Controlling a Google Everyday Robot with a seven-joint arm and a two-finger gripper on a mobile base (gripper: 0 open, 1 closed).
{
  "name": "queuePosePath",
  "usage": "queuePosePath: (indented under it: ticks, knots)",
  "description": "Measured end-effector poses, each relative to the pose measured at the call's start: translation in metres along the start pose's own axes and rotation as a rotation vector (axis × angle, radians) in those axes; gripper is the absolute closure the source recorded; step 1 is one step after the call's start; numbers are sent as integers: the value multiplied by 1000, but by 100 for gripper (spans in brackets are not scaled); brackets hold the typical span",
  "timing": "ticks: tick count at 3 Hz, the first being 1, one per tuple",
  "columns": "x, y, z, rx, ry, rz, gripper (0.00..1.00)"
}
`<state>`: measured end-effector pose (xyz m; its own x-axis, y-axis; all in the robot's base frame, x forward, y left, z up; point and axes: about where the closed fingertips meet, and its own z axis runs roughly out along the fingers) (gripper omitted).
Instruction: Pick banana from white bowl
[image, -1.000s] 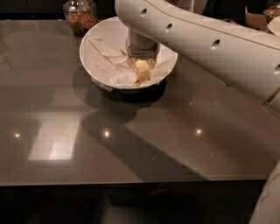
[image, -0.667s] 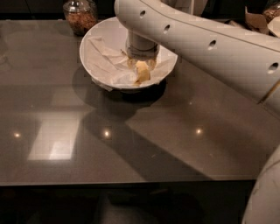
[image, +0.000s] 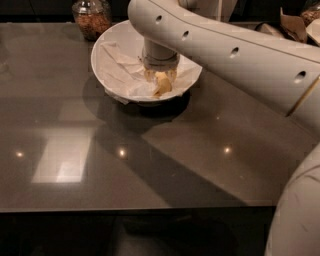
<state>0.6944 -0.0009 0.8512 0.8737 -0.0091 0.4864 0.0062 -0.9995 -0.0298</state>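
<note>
The white bowl (image: 107, 46), wide and glossy with crumpled white paper lining, stands at the back middle of the dark table. My gripper (image: 161, 79) reaches down into the bowl from the arm that crosses from the right. A small pale-yellow banana (image: 163, 87) lies on the paper directly under the gripper, at the bowl's right-of-centre. The gripper is right at the banana, and the wrist hides the banana's upper part.
A glass jar of brown grains (image: 91, 18) stands just behind the bowl's left rim. Brown paper items (image: 292, 24) lie at the back right. The glossy dark table (image: 75, 125) stretches to its front edge (image: 135, 209).
The gripper has come slightly lower; it stays down in the bowl over the banana.
</note>
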Motion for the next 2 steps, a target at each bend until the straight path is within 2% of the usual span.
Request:
queuePosePath:
  ticks: [1,2]
  knots:
    - [-2,0,4,-7,-8,-9,53]
    - [-4,1,7,-19,-13,-20,72]
